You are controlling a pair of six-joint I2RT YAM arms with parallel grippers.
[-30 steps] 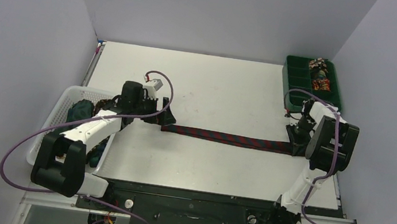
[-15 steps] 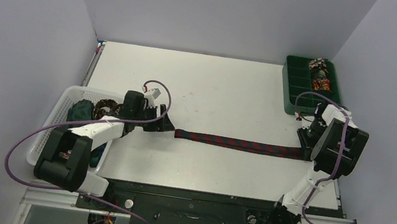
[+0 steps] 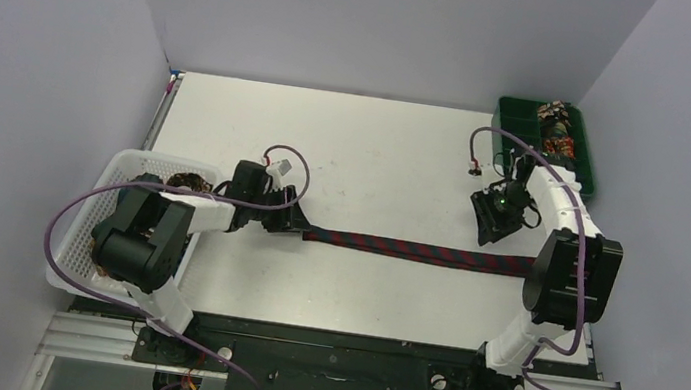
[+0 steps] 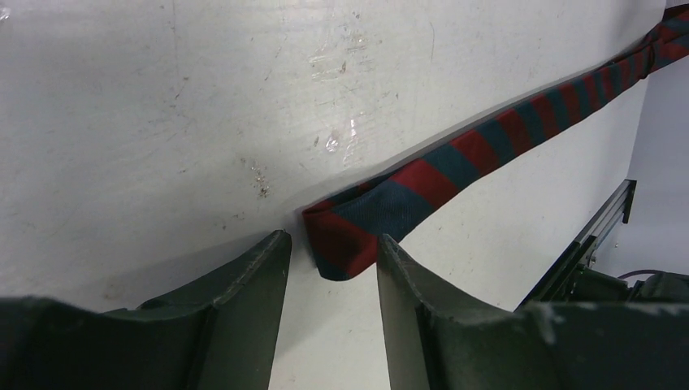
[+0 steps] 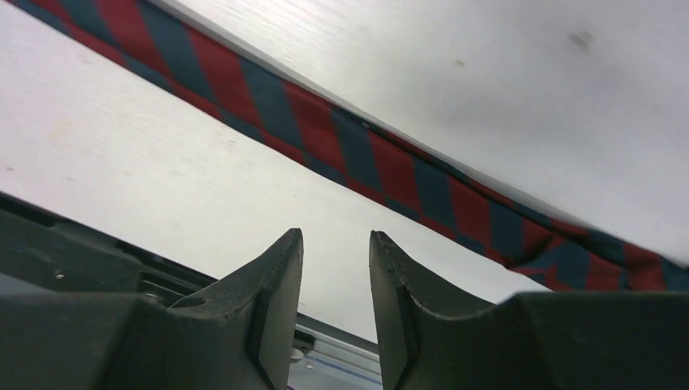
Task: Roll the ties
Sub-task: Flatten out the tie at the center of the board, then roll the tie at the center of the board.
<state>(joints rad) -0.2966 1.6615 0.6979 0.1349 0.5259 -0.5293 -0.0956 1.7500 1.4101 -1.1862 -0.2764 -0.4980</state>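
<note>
A navy tie with red diagonal stripes [image 3: 415, 251] lies flat and stretched left to right across the table. My left gripper [image 3: 290, 218] is low at its left end. In the left wrist view the gripper [image 4: 331, 240] is part open, and the tie's narrow tip [image 4: 357, 223] sits just between the fingertips [image 4: 272, 260] without being pinched. My right gripper [image 3: 495, 215] hangs behind the tie's right part, apart from it. Seen from the right wrist, that gripper [image 5: 335, 236] is open and empty, and the tie [image 5: 366, 154] runs across beyond it.
A white mesh basket [image 3: 111, 186] at the left edge holds more ties, a brown-gold one [image 3: 184, 180] showing. A green compartment tray [image 3: 520, 137] at the back right holds rolled ties [image 3: 556, 132]. The metal rail [image 3: 349, 367] runs along the near edge.
The right gripper let go of the tie's right end, opened and moved back and left. The left gripper narrowed and settled round the tie's left tip. The tie shifted slightly right.
</note>
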